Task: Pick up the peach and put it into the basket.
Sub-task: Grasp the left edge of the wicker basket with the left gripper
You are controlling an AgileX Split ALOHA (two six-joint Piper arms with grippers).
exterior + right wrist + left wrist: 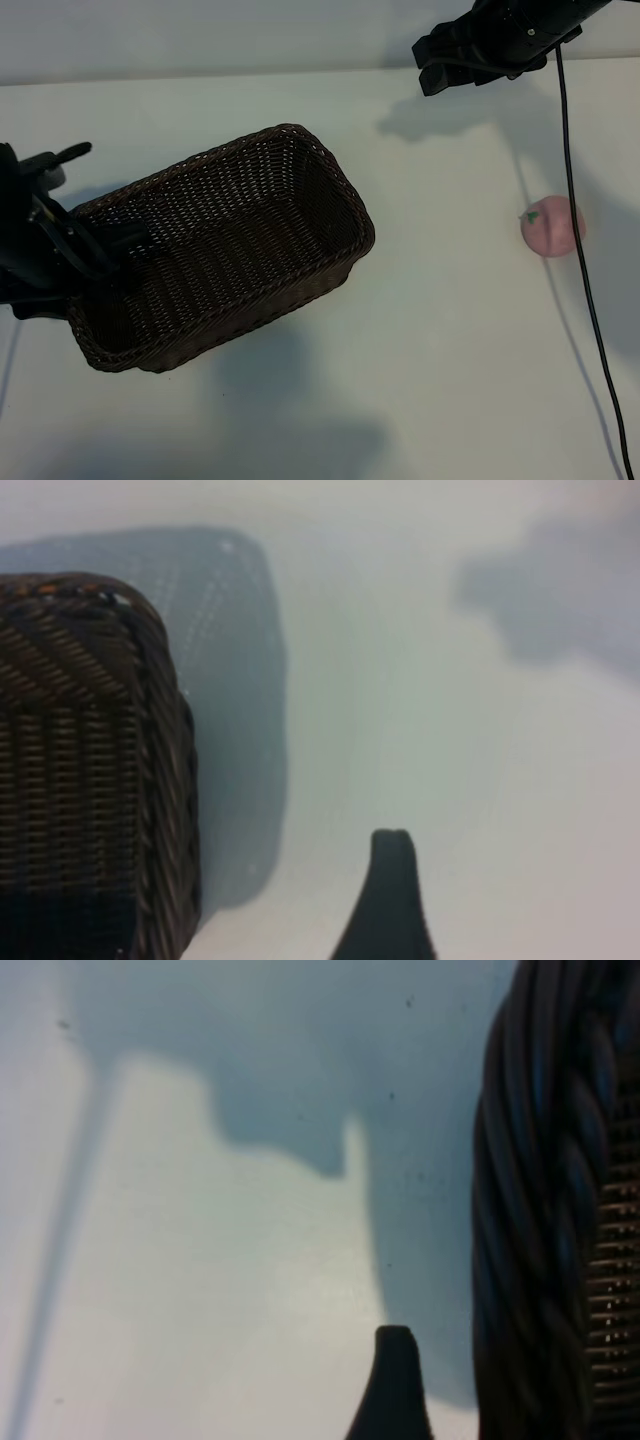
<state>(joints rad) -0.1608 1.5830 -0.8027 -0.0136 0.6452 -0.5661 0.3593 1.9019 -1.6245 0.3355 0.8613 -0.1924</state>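
Observation:
The pale-pink peach (552, 226), with a small green leaf mark, lies on the white table at the right, apart from both arms. The dark-brown woven basket (225, 245) stands skewed at centre left. My left gripper (100, 250) is at the basket's left short end with its jaws wide. One finger (395, 1380) shows just beside the braided rim (545, 1210), and a dark finger reaches inside the basket. My right gripper (432, 68) hangs open and empty at the top right, behind the peach. Its wrist view shows one finger (392, 900) and the basket's end wall (90, 770).
A black cable (585, 300) runs down from the right arm, crossing just over the peach's right side to the lower right corner. Bare white table (450, 330) lies between basket and peach. The basket casts a broad shadow toward the front.

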